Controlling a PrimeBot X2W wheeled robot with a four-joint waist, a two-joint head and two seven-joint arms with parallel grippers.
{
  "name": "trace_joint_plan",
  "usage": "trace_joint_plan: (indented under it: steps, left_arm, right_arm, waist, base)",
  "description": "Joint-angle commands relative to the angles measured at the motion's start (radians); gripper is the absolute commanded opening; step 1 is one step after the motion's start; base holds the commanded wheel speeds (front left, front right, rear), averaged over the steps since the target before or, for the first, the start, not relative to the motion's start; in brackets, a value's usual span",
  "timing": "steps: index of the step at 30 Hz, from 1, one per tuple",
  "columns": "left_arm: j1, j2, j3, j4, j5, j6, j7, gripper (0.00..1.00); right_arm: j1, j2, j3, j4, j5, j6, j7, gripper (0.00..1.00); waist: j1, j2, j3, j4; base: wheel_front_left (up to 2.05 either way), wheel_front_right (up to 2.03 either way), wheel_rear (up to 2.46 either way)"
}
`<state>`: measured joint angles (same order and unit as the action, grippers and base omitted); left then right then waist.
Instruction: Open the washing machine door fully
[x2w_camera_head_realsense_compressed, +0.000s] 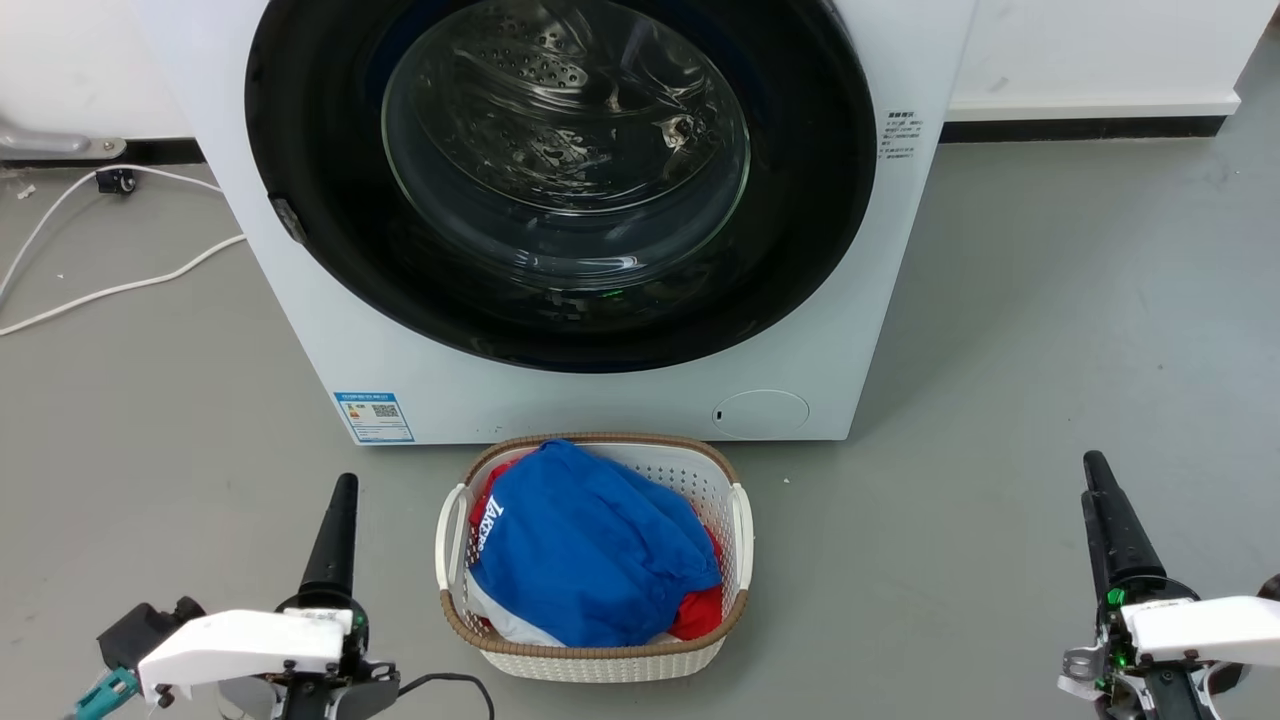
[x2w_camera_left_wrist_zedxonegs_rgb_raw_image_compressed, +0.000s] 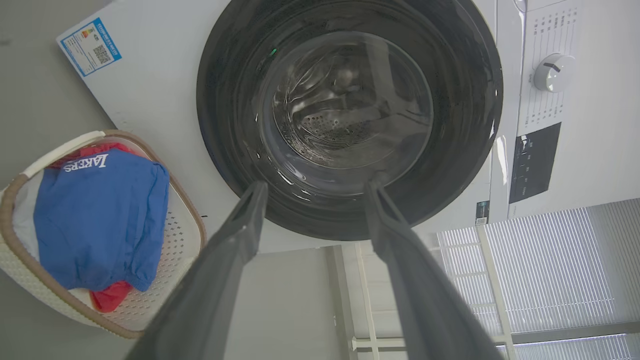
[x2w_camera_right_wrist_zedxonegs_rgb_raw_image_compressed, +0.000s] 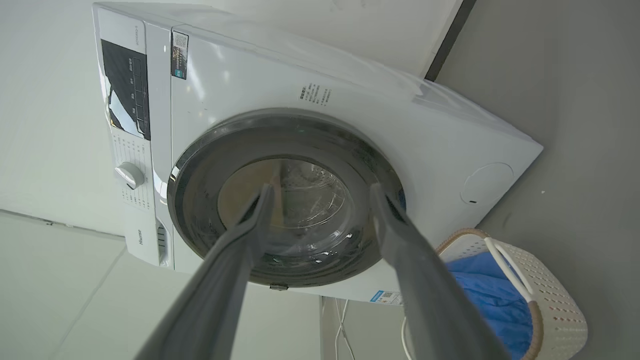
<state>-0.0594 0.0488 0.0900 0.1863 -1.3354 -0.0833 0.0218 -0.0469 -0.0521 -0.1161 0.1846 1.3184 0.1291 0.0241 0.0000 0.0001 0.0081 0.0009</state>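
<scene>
The washing machine is a white box standing on the grey floor ahead of me. Its door, glossy black rim around a bulging glass bowl, lies flush against the front, shut. A small grey tab sits on the rim's left edge. My left gripper hangs low at the lower left, well short of the machine; in the left wrist view its fingers are spread, open and empty. My right gripper hangs at the lower right, also apart from the machine, open and empty, with the door framed between its fingers.
A white woven laundry basket holding blue and red clothes stands on the floor right before the machine, between my two grippers. White cables trail on the floor at the left. A control dial and dark panel sit along the machine's top.
</scene>
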Motion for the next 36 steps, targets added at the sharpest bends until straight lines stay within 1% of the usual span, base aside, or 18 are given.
trace_joint_plan:
  steps: [1,12,16,17,18,19,27,36]
  left_arm:
    - [-0.019,0.002,-0.010,-0.033,0.051,0.011,-0.010,1.00]
    - [-0.006,0.002,-0.070,-0.082,0.323,0.079,-0.054,1.00]
    - [-0.004,0.005,-0.089,-0.093,0.407,0.102,-0.069,1.00]
    - [-0.004,0.005,-0.089,-0.093,0.407,0.102,-0.069,1.00]
    - [-0.003,0.009,-0.101,-0.099,0.444,0.113,-0.076,1.00]
    - [-0.003,0.009,-0.101,-0.099,0.444,0.113,-0.076,1.00]
    - [-0.003,0.031,-0.144,-0.126,0.566,0.157,-0.103,1.00]
    - [-0.005,0.055,-0.195,-0.148,0.682,0.199,-0.132,1.00]
  right_arm:
    - [-0.008,-0.002,0.004,-0.035,-0.052,0.002,-0.013,1.00]
    - [0.014,-0.002,0.036,-0.117,-0.332,0.002,-0.057,1.00]
    - [0.021,-0.001,0.047,-0.140,-0.421,0.002,-0.072,1.00]
    - [0.021,-0.001,0.047,-0.140,-0.421,0.002,-0.072,1.00]
    - [0.026,-0.001,0.051,-0.152,-0.460,0.002,-0.079,1.00]
    - [0.026,-0.001,0.051,-0.152,-0.460,0.002,-0.079,1.00]
    - [0.039,-0.001,0.064,-0.189,-0.602,0.002,-0.106,1.00]
    - [0.054,0.000,0.071,-0.218,-0.735,0.002,-0.134,1.00]
  waist:
    - [0.0000,-0.0001,0.000,0.000]
    - [0.0000,-0.0001,0.002,0.000]
    - [0.0000,-0.0001,0.003,0.001]
    - [0.0000,-0.0001,0.003,0.001]
    - [0.0000,-0.0001,0.003,0.001]
    - [0.0000,-0.0001,0.003,0.001]
    - [0.0000,-0.0001,0.004,0.002]
    - [0.0000,-0.0001,0.005,0.003]
  base:
    - [0.00,0.00,0.00]
    - [0.00,0.00,0.00]
    - [0.00,0.00,0.00]
    - [0.00,0.00,0.00]
    - [0.00,0.00,0.00]
    - [0.00,0.00,0.00]
    - [0.00,0.00,0.00]
    - [0.00,0.00,0.00]
